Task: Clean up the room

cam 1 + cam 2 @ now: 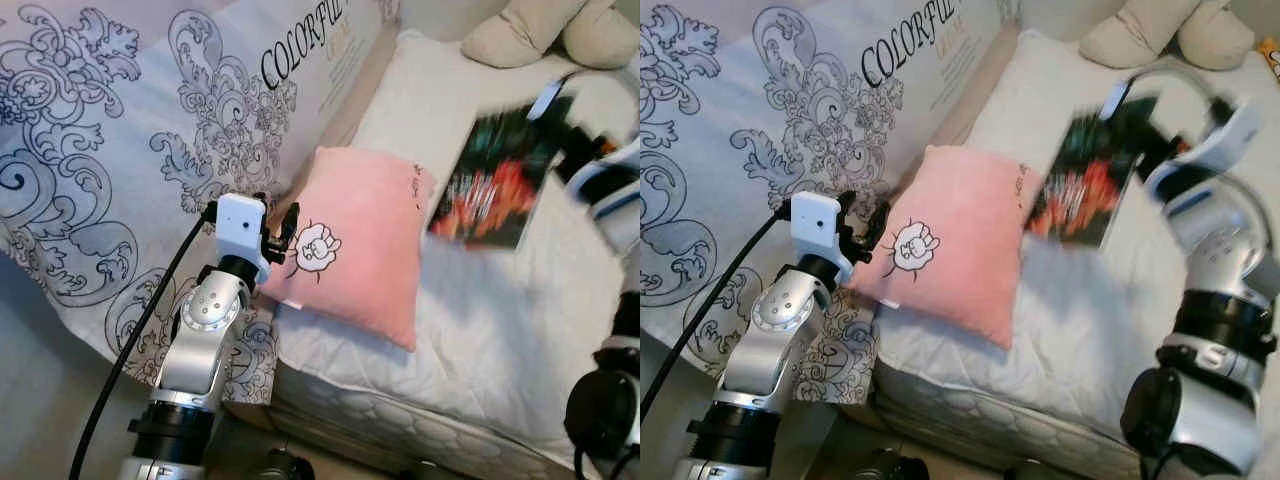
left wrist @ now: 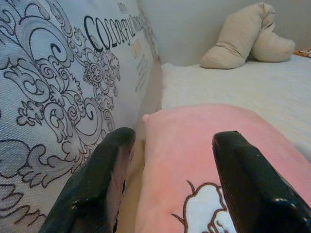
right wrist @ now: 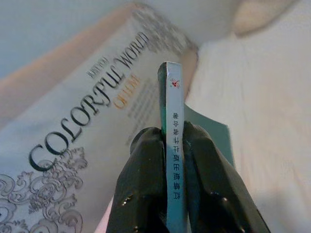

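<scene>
A pink pillow with a white cartoon print lies on the white mattress, near its left edge. My left gripper is open at the pillow's left corner, its fingers straddling the pink fabric. My right gripper is raised over the bed and shut on a thin book with a dark cover showing red flowers; the book looks blurred. In the right wrist view the book's teal spine is pinched between the two fingers.
A large upright mattress in a printed cover reading "COLORFUL" leans along the bed's left side. A beige cushion lies at the head of the bed. The bed's front edge is close to my body.
</scene>
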`<state>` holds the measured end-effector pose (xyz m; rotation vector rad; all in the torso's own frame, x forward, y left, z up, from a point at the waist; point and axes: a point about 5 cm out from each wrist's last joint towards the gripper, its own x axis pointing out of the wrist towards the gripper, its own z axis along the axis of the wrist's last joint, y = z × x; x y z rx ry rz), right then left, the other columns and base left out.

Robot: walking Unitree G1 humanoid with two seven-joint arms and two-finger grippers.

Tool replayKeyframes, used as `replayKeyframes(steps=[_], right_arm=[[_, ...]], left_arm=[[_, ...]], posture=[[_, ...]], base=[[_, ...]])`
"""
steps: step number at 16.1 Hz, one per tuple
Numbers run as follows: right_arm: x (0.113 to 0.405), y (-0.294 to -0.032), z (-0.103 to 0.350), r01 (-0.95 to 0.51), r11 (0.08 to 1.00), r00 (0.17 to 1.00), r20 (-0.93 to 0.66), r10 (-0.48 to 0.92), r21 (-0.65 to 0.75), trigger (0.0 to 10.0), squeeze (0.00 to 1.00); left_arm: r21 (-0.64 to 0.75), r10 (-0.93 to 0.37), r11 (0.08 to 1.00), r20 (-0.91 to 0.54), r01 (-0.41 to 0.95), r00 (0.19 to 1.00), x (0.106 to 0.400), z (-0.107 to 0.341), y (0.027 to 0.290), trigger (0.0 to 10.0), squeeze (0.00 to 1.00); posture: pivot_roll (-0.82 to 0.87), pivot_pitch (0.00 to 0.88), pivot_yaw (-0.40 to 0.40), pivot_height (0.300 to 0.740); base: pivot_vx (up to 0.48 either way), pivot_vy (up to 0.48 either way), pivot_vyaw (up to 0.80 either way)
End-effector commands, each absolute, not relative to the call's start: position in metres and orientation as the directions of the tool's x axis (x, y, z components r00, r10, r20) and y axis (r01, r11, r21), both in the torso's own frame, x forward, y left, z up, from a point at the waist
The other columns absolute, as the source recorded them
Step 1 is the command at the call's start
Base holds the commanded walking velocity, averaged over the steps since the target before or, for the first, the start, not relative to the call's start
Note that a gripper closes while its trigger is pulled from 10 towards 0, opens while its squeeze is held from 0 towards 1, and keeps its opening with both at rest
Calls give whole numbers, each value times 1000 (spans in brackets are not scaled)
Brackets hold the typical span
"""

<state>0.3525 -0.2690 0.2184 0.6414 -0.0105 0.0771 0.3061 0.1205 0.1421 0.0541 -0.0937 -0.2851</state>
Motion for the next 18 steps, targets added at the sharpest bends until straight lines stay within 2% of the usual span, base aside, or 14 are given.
replayKeyframes(steps=[1, 5, 9, 11, 14, 16, 18], right_arm=[[352, -258, 222, -103, 803, 994, 32, 104, 588, 0, 0], [342, -258, 215, -64, 843, 993, -51, 107, 535, 0, 0], [332, -261, 218, -19, 894, 987, -137, 89, 447, 0, 0], [330, -263, 215, 10, 942, 984, -173, 51, 336, 0, 0], [330, -250, 182, -13, 994, 963, -268, 42, 109, 0, 0], [329, -248, 138, -9, 1000, 929, -369, -1, -25, 0, 0], [329, -243, 108, 11, 999, 911, -412, 3, 32, 0, 0]], left_arm=[[71, -273, 961, 63, 269, 960, 304, 139, 126, 10000, 0], [56, -270, 962, 47, 268, 962, 301, 136, 127, 10000, 0], [-39, -265, 964, -4, 264, 964, 302, 129, 126, 10000, 0], [-35, -279, 960, -10, 278, 960, 303, 130, 124, 10000, 0], [46, -360, 932, 19, 359, 933, 300, 136, 108, 10000, 0], [91, -403, 912, 7, 401, 915, 299, 135, 100, 10000, 0], [150, -433, 893, 26, 425, 901, 299, 139, 95, 10000, 0]], posture=[[-63, 0, 86, 740], [-71, 7, 87, 740], [-85, 16, 90, 740], [-90, 15, 89, 740], [-84, 14, 92, 740], [-79, 13, 93, 740], [-78, 13, 97, 740]], base=[[0, 0, 0], [0, 0, 0], [0, 0, 0], [0, 0, 0], [0, 0, 0], [0, 0, 0], [0, 0, 0]])
